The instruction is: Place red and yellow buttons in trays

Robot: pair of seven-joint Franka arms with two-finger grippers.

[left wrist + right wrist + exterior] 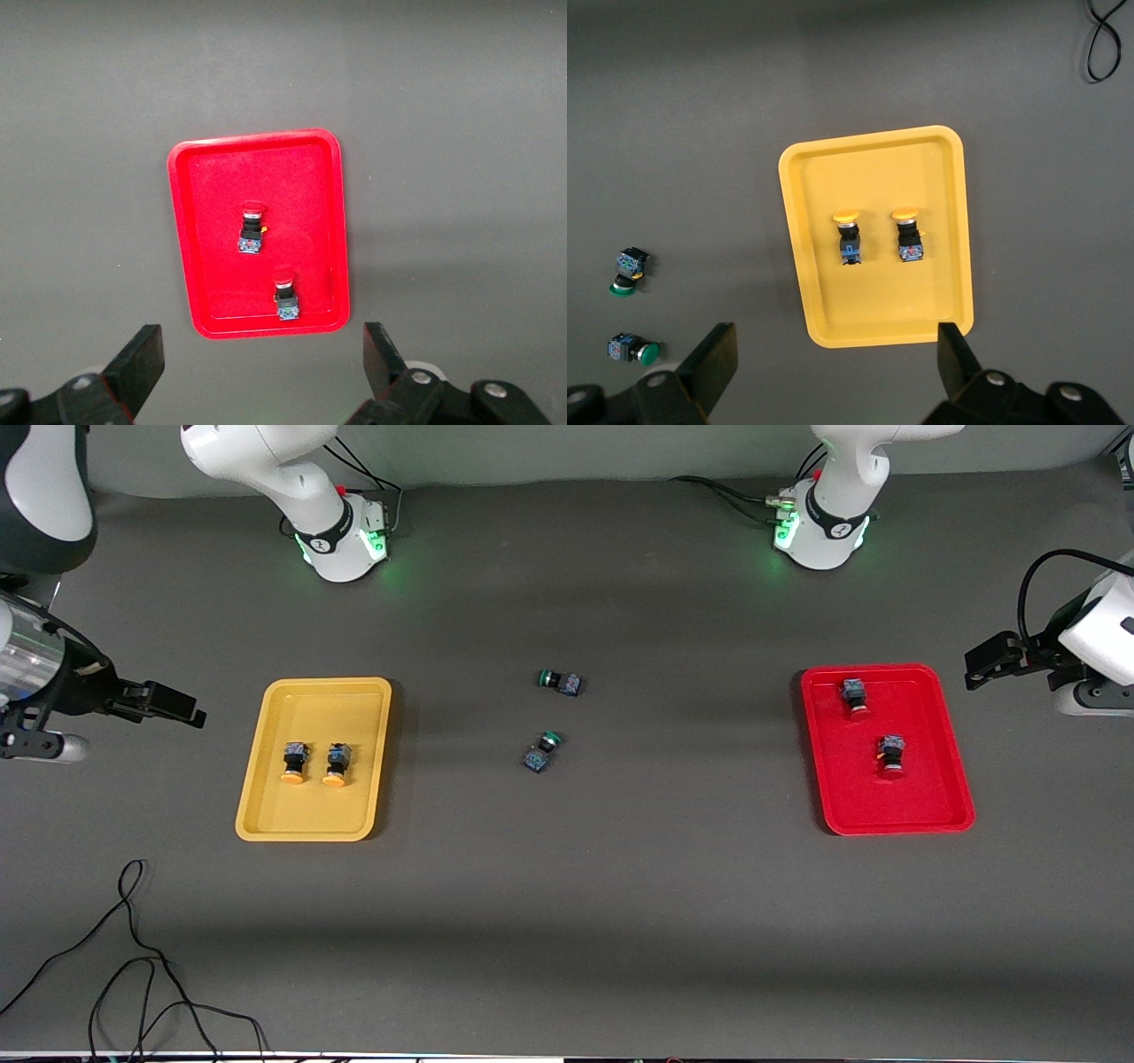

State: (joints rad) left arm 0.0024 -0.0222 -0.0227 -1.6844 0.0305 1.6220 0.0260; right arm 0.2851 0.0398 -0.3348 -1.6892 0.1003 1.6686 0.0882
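Two yellow-capped buttons (294,763) (337,764) lie side by side in the yellow tray (310,708). They also show in the right wrist view (848,232) (908,232) in the tray (877,168). Two red-capped buttons (856,697) (891,755) lie in the red tray (921,797), which also shows in the left wrist view (213,177) with both buttons (252,228) (284,296). My right gripper (173,704) (837,354) is open and empty over bare table beside the yellow tray. My left gripper (988,662) (264,354) is open and empty over bare table beside the red tray.
Two green-capped buttons (560,682) (542,751) lie on the table midway between the trays; they also show in the right wrist view (627,270) (633,350). A black cable (133,957) loops on the table nearer the front camera, toward the right arm's end.
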